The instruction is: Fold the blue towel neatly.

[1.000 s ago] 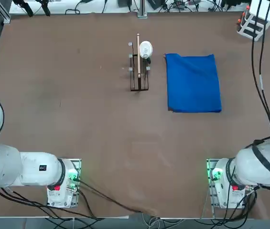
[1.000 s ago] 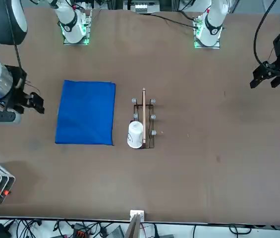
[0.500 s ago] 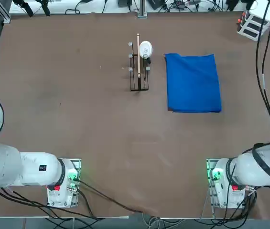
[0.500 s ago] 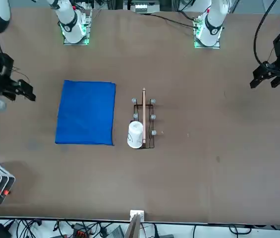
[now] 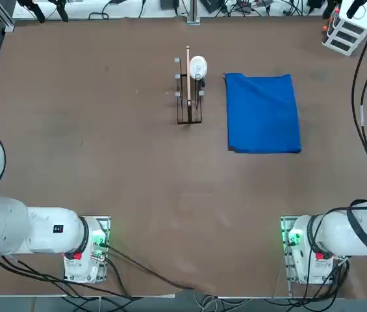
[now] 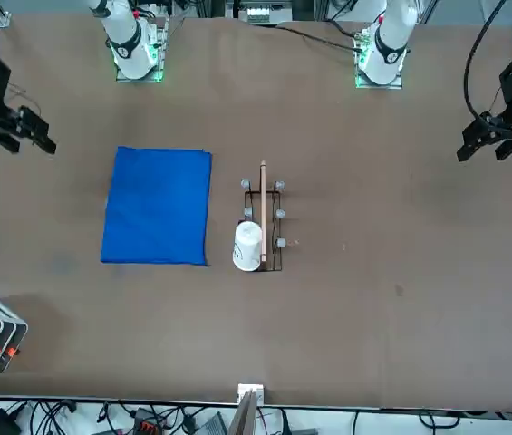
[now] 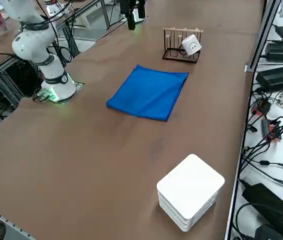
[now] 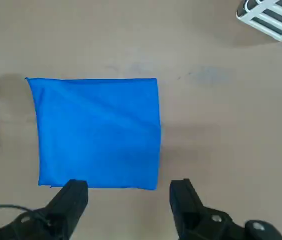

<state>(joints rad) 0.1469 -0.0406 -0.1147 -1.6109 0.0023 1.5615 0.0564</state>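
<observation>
The blue towel (image 5: 263,112) (image 6: 157,206) (image 7: 149,92) (image 8: 98,132) lies flat on the brown table as a neat rectangle with straight edges. My right gripper (image 6: 38,136) (image 8: 128,200) hangs high in the air off the towel's outer side, apart from it. It is open, with only bare table between the fingers (image 8: 73,200). In the top view the gripper is out of the picture; only the arm's base (image 5: 306,250) shows.
A small wire rack (image 5: 188,97) (image 6: 263,217) with a white cup (image 5: 197,66) (image 6: 248,245) stands beside the towel toward the table's middle. A white box (image 5: 347,26) (image 7: 190,190) (image 8: 273,15) sits at the far right corner.
My right gripper has drawn away from the towel's side toward the robot's end of the table, staying open. The towel has not moved.
</observation>
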